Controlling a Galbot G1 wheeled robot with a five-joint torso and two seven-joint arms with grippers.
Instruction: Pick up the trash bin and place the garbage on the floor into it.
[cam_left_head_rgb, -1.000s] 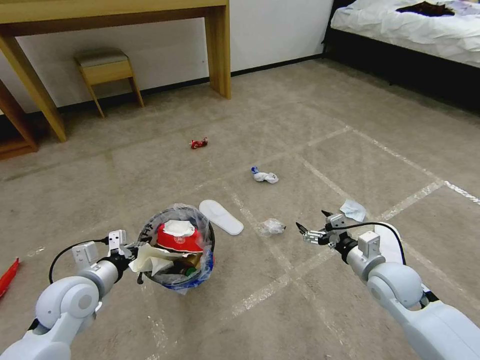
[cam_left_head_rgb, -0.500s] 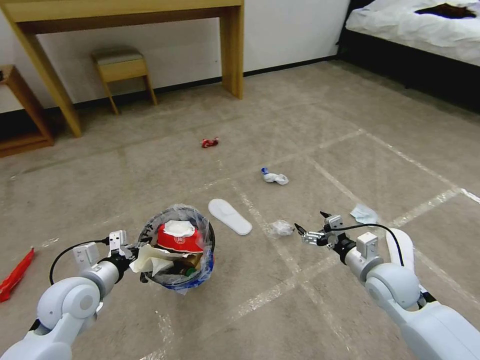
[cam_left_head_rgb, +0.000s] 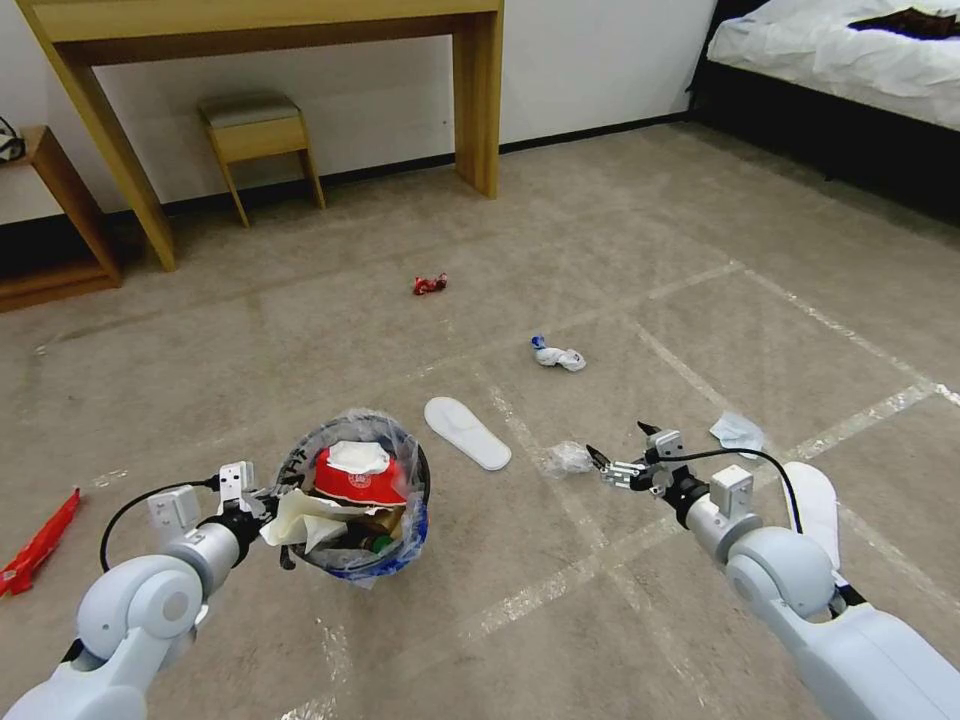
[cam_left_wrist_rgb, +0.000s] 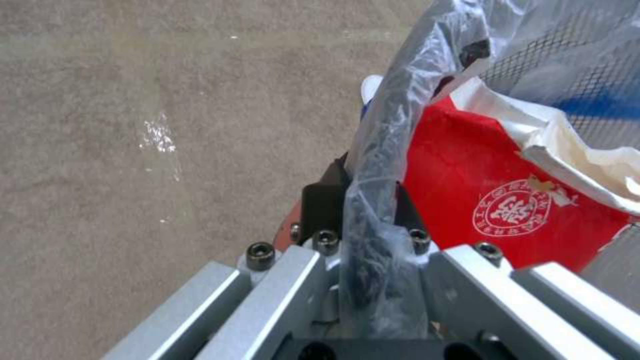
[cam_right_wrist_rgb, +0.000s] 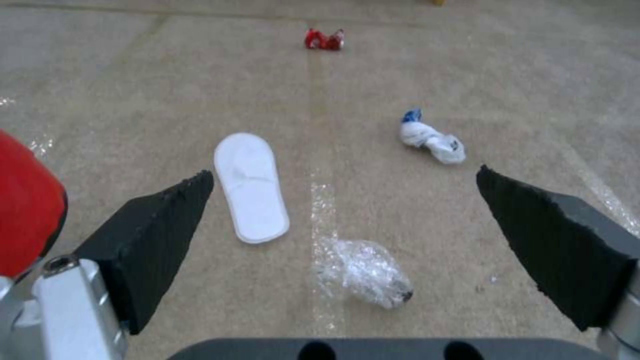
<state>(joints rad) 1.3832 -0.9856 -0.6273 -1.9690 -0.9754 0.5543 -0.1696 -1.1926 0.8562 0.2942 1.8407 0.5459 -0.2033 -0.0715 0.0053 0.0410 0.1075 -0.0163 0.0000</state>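
The trash bin (cam_left_head_rgb: 400, 530), mesh with a clear-and-blue bag, hangs off the floor, heaped with a red-white carton (cam_left_head_rgb: 358, 477) and tissue. My left gripper (cam_left_head_rgb: 280, 520) is shut on the bin's bag-covered rim (cam_left_wrist_rgb: 373, 165). My right gripper (cam_left_head_rgb: 622, 452) is open and empty, hovering just right of a crumpled clear plastic bag, which lies between and beyond its fingers (cam_right_wrist_rgb: 363, 272). Garbage on the floor: a white slipper sole (cam_left_head_rgb: 466, 432) (cam_right_wrist_rgb: 252, 185), a twisted white-and-blue plastic bag (cam_left_head_rgb: 557, 354) (cam_right_wrist_rgb: 430, 140), a red wrapper (cam_left_head_rgb: 429, 284) (cam_right_wrist_rgb: 324, 39), a pale-blue tissue (cam_left_head_rgb: 737, 430).
A second slipper sole (cam_left_head_rgb: 815, 500) lies by my right forearm. A red object (cam_left_head_rgb: 40, 545) lies at the far left. A wooden desk (cam_left_head_rgb: 480, 100), a stool (cam_left_head_rgb: 260, 135) and a low shelf (cam_left_head_rgb: 60, 210) line the back wall; a bed (cam_left_head_rgb: 850, 60) stands at the back right.
The whole head view has shifted, so the camera moved: floor and furniture now sit further right in the picture. Both arms keep their pose; the bin stays held.
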